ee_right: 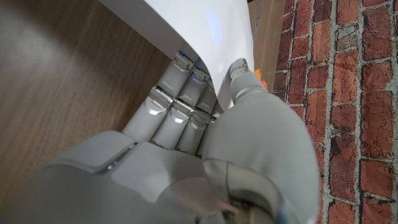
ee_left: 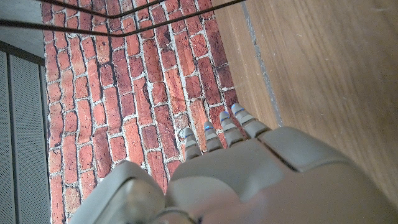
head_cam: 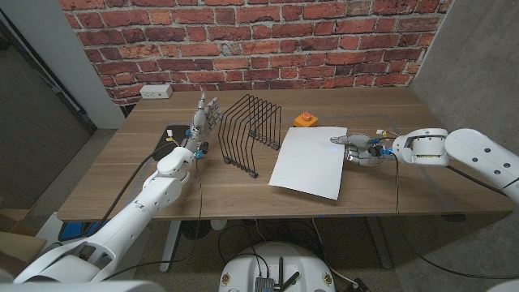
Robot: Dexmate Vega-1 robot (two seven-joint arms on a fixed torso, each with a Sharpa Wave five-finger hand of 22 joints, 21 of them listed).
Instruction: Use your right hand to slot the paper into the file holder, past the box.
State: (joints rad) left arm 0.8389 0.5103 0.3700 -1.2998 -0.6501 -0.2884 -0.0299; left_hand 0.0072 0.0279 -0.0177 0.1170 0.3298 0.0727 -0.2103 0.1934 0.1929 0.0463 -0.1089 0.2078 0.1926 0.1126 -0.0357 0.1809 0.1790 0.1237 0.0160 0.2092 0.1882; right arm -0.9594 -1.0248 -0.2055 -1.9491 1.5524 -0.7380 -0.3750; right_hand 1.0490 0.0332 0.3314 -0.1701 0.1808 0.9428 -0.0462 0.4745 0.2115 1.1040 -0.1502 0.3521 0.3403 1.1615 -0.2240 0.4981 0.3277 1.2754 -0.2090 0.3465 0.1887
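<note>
1. While the right hand (head_cam: 362,149) pinches its right edge, the white sheet of paper (head_cam: 308,161) sits over the middle of the wooden table (head_cam: 122,174), to the right of the file holder. In the head view the sheet looks tilted, its far edge near the orange box and its near corner pointing toward the table's front edge.
2. Seen from the right wrist view, the paper (ee_right: 193,25) curves between the thumb and the fingers (ee_right: 180,93) of the right hand (ee_right: 186,149), which are closed on its edge. The sheet's edge there is raised off the wood.
3. Just beyond the paper's far edge stands a small orange box (head_cam: 305,120), close to the sheet; a sliver of orange (ee_right: 257,79) also shows past the thumb in the right wrist view.
4. Left of the paper stands the black wire file holder (head_cam: 252,131), upright, its slots formed by a row of thin wire dividers. It does not touch the paper.
5. Left of the file holder, the left hand (head_cam: 205,117) stands upright with fingers spread and extended, holding nothing. In the left wrist view its fingertips (ee_left: 214,130) point toward the brick wall (ee_left: 124,93), with wires of the holder (ee_left: 124,15) nearby.
6. Behind the table runs a red brick wall (head_cam: 243,40), with a white power outlet (head_cam: 156,91) at the table's far left edge.
</note>
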